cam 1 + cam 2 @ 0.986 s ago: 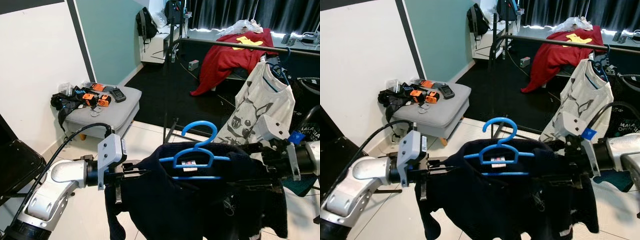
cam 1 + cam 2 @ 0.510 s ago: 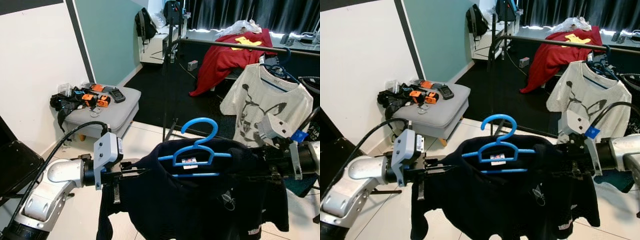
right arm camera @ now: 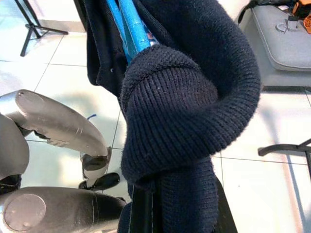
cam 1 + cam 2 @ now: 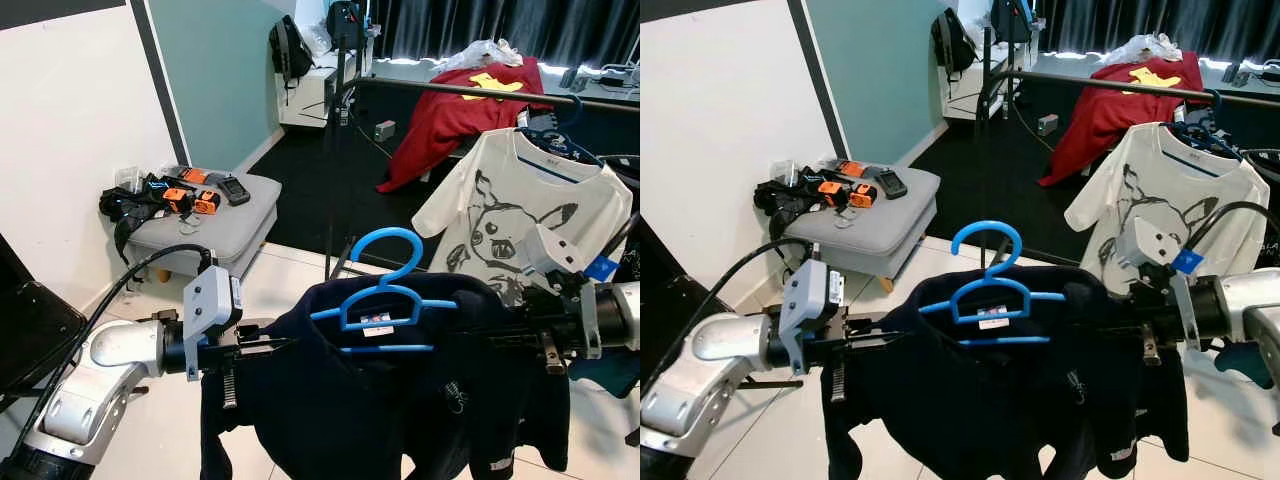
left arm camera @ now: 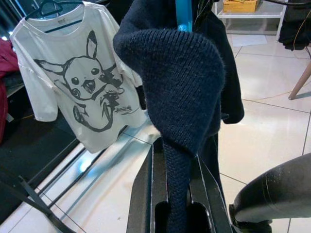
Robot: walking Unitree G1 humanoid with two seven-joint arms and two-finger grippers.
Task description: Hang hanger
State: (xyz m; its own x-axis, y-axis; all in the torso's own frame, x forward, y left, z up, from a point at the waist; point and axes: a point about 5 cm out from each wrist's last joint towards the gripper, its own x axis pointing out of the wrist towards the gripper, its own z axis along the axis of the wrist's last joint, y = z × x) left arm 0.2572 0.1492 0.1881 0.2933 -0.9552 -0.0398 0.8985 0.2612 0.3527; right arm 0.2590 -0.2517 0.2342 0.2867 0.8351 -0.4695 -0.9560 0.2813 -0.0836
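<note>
Sweater, dark navy, hangs on a blue hanger at lower centre, stretched between the left claw and right claw, each pinching a shoulder. Beyond, upper right, a white printed T-shirt hangs from the black rail.

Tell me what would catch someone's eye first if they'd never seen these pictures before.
Front and centre, a dark navy sweater on a bright blue hanger is stretched between the left gripper and right gripper, each clamping a shoulder. Behind it to the right, a white cartoon T-shirt hangs on a black clothes rail, with a red garment draped beyond.
</note>
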